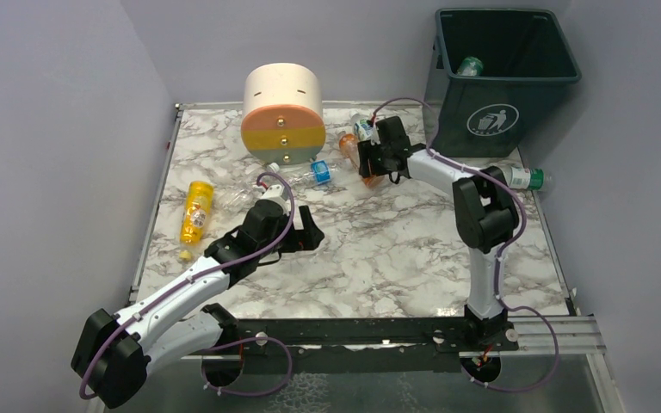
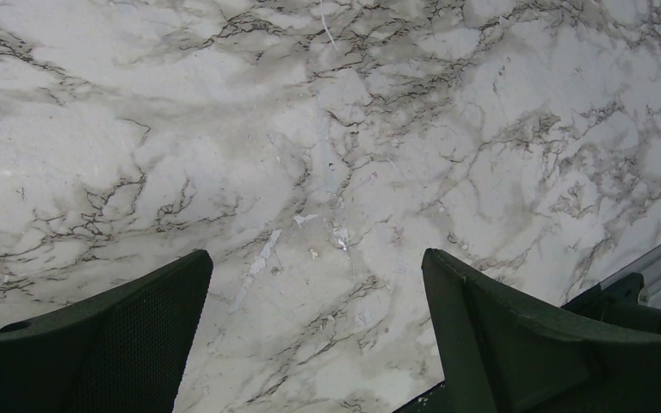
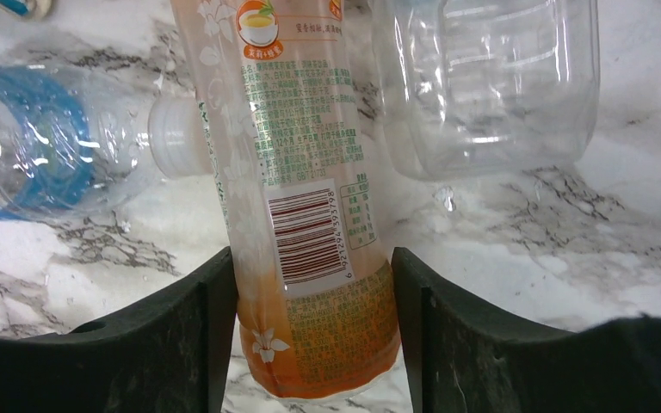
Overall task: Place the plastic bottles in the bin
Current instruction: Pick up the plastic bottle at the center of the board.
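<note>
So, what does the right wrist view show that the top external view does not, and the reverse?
Only the right wrist view: the barcode and small print on the orange bottle, and the fingers touching both its sides. Only the top external view: the bin with a greenish bottle inside, the drawer unit, the yellow bottle and the left gripper. Both: the right gripper at the orange bottle, on the marble table.
</note>
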`<state>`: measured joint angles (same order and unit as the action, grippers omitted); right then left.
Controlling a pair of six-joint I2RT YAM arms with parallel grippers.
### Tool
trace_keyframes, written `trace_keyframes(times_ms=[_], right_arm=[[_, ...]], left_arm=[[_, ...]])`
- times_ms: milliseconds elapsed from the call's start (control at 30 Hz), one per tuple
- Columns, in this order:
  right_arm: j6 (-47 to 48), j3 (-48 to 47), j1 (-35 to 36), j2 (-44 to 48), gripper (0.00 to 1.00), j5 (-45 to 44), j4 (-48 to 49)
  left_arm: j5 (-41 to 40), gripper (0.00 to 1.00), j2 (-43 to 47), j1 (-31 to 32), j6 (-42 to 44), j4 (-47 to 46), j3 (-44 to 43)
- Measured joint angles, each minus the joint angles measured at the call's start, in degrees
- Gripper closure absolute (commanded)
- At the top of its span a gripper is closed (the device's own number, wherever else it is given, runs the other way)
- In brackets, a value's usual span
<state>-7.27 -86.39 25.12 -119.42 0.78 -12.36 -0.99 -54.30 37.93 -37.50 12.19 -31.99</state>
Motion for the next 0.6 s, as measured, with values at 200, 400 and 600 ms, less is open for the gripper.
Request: trace_keyframes(times_ms=[200,400,600], right_arm=[[0.46,4.35,0.00,4.87,0.43,-0.15,-0.57],[0.76,8.13,0.00,14.29,0.43,-0.13,-0.57],[0.66,10.71,0.00,23.58,0.43,-0.13,-0.61]], left_arm=[[0.00,0.01,0.11,0.00,0.00,0.42,0.00],[-0.02,0.01,0.11,0.00,0.00,0.68,0.00],[-0.02,0.01,0.07,0.00,0.02,0.72,-0.02]])
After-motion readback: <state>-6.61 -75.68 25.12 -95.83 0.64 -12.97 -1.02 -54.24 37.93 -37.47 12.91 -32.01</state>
